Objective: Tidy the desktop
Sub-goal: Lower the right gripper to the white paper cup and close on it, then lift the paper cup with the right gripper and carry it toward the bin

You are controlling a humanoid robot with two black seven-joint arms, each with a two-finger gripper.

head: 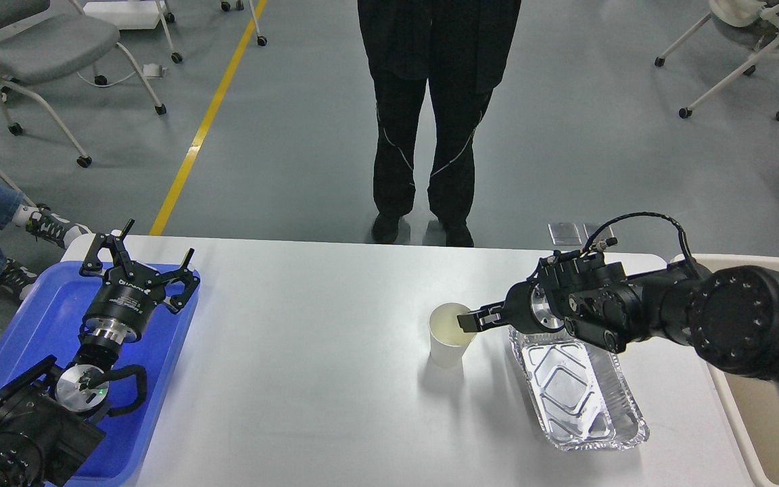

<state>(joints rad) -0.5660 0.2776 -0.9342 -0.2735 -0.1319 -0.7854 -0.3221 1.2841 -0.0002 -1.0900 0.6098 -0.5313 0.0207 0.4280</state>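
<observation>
Tray (31, 318), blue plastic, sits on the far left with the left pincer (139, 260) hovering over it, fingers splayed wide, holding nothing. The white desk (308, 352) fills the middle. Further right, the right pincer (468, 321) is clamped on a paper cup's (448, 345) rim, foil pan (575, 385) just beside it.

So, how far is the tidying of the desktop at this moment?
Nothing looks put away yet. In hand: the right tool is at the rim of the white paper cup, one finger inside it. Left: the cup and the foil tray are on the desktop. The left tool is open above the blue tray.
</observation>
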